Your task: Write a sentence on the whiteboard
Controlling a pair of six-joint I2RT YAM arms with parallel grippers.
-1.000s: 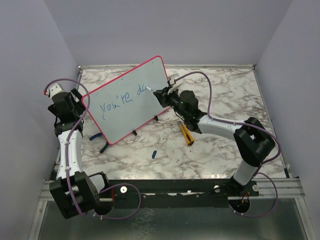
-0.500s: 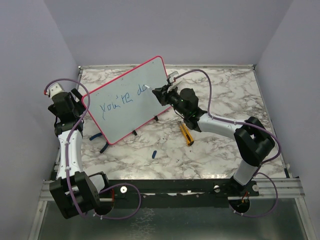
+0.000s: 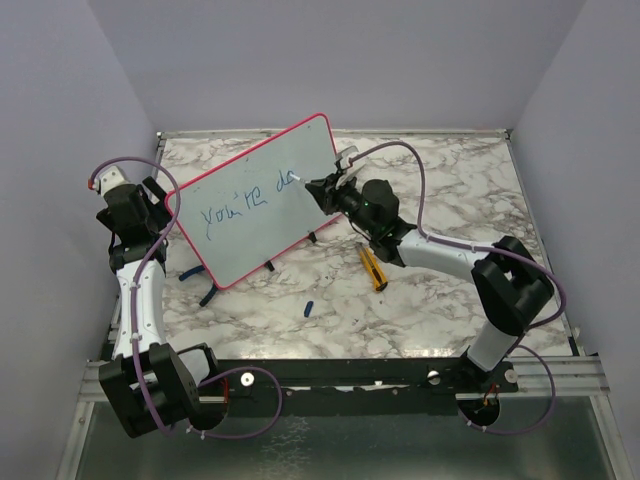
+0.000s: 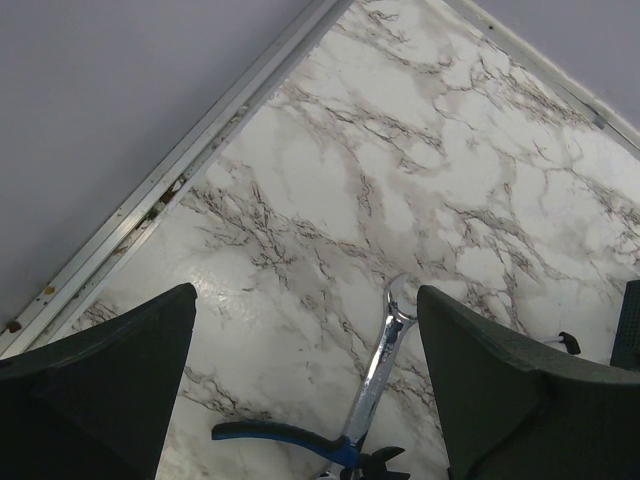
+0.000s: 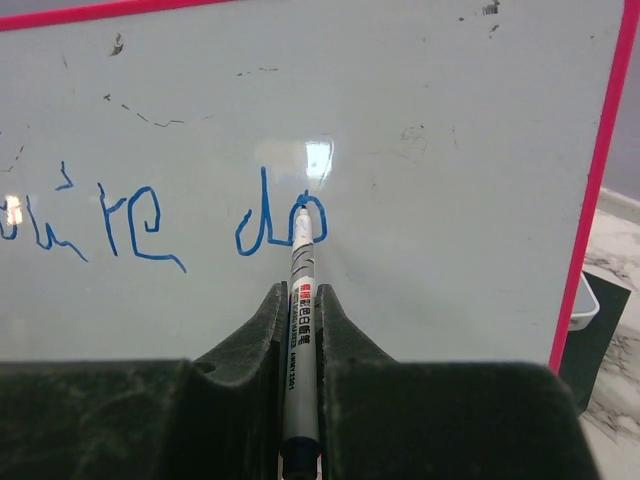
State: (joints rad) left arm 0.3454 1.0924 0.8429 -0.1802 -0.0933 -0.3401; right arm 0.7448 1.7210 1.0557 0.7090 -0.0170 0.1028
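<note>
sentence (image 5: 150,225): start cut off at left edge | marker (image 5: 302,290): rear hidden between jaws | blue-handled tool (image 4: 280,436): cut at bottom edge

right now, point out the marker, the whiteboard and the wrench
marker (image 5: 302,292): right wrist view, on its white printed barrel
whiteboard (image 5: 460,140): right wrist view, on bare surface right of the writing
wrench (image 4: 380,355): left wrist view, on its silver shaft
</note>
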